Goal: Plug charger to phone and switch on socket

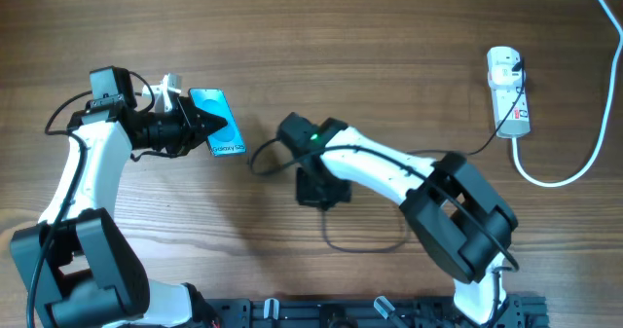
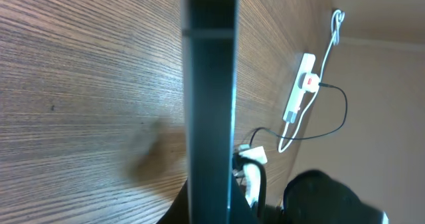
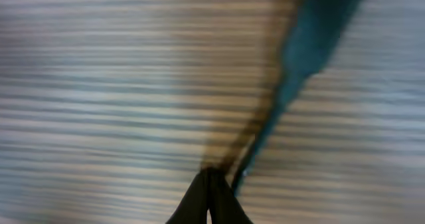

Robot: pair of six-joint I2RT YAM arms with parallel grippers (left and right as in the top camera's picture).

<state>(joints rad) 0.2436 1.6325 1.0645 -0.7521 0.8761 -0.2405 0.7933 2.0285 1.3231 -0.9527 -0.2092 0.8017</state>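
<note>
My left gripper [image 1: 208,131] is shut on the phone [image 1: 218,112], a light blue-teal screen with "Galaxy S25" text, held at the table's left. In the left wrist view the phone [image 2: 209,84] shows edge-on as a dark upright bar between my fingers [image 2: 212,211]. My right gripper [image 1: 316,192] is at the table's middle, fingers pressed together [image 3: 209,179], with the thin black charger cable [image 1: 365,247] running in on both sides. A dark line [image 3: 259,144] leaves the tips in the blurred right wrist view. The white socket [image 1: 508,92] lies far right and also shows in the left wrist view [image 2: 300,88].
A thick white cord [image 1: 584,158] loops from the socket toward the table's right edge. The black cable curls on the table between the arms [image 1: 255,158] and runs back to the socket. The right arm's base [image 1: 429,311] stands at the front right.
</note>
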